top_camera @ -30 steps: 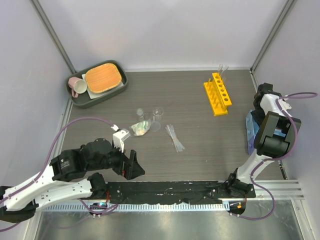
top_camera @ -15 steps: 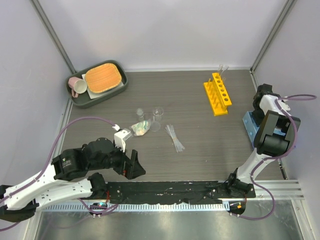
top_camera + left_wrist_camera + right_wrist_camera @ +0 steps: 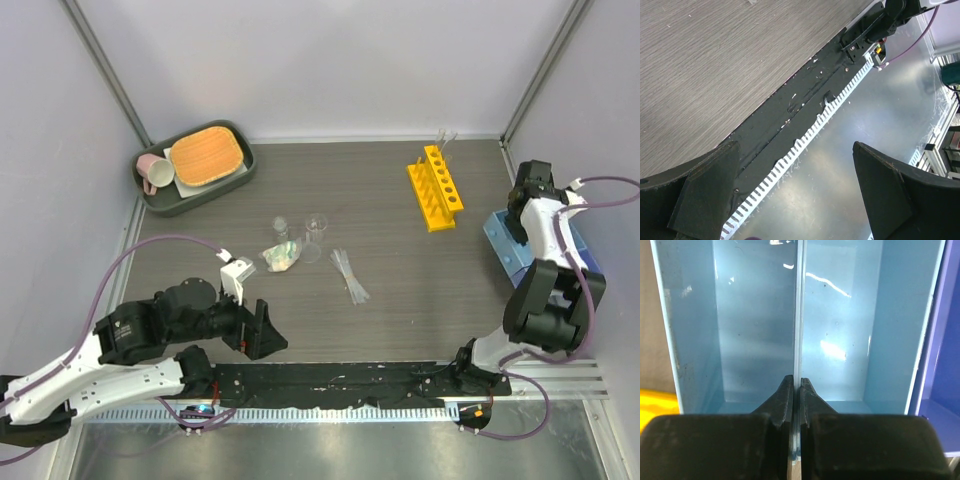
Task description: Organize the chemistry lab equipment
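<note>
The blue three-compartment tray (image 3: 497,243) is held up off the table at its right edge, partly under my right arm. My right gripper (image 3: 519,212) is shut on it; the right wrist view shows the fingers (image 3: 785,395) pinching the thin divider wall (image 3: 798,315) between two compartments, with the gripper (image 3: 796,382) at the rim. The yellow-orange rack (image 3: 436,188) stands left of the tray with thin clear tubes (image 3: 443,137) at its far end. A clear pipette bundle (image 3: 348,273) and small clear beakers (image 3: 316,225) lie mid-table. My left gripper (image 3: 268,335) hangs open and empty over the front edge (image 3: 794,150).
A grey tray (image 3: 195,165) with an orange pad and a pink mug sits at the back left. A crumpled clear wrapper (image 3: 282,256) lies beside the beakers. Walls close in on both sides. A black strip and toothed rail (image 3: 805,135) run along the near edge.
My right gripper has shut on the blue tray's divider. The tray has been lifted and shifted slightly left. The left arm has barely moved.
</note>
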You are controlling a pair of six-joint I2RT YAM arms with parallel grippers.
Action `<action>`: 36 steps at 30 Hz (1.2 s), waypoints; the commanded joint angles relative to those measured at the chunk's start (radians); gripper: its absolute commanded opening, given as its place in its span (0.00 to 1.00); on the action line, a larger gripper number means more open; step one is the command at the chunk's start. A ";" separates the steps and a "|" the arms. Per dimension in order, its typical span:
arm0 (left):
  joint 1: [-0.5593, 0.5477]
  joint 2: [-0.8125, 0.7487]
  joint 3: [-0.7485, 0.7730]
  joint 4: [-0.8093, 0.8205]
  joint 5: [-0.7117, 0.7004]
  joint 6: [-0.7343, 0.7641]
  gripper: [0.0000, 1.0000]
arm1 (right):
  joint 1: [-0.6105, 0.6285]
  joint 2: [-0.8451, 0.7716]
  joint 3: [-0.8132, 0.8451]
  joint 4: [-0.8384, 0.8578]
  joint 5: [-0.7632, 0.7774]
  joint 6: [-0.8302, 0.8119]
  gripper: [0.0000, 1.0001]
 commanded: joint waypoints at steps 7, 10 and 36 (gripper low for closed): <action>0.005 -0.022 0.087 -0.043 -0.075 -0.026 1.00 | 0.118 -0.342 0.169 -0.049 0.146 -0.143 0.01; 0.005 -0.017 0.118 -0.078 -0.101 -0.034 1.00 | 0.222 -0.394 0.235 -0.071 0.129 -0.194 0.01; 0.005 0.147 0.222 -0.077 -0.161 -0.026 1.00 | 0.859 -0.439 0.184 -0.303 -0.273 -0.427 0.01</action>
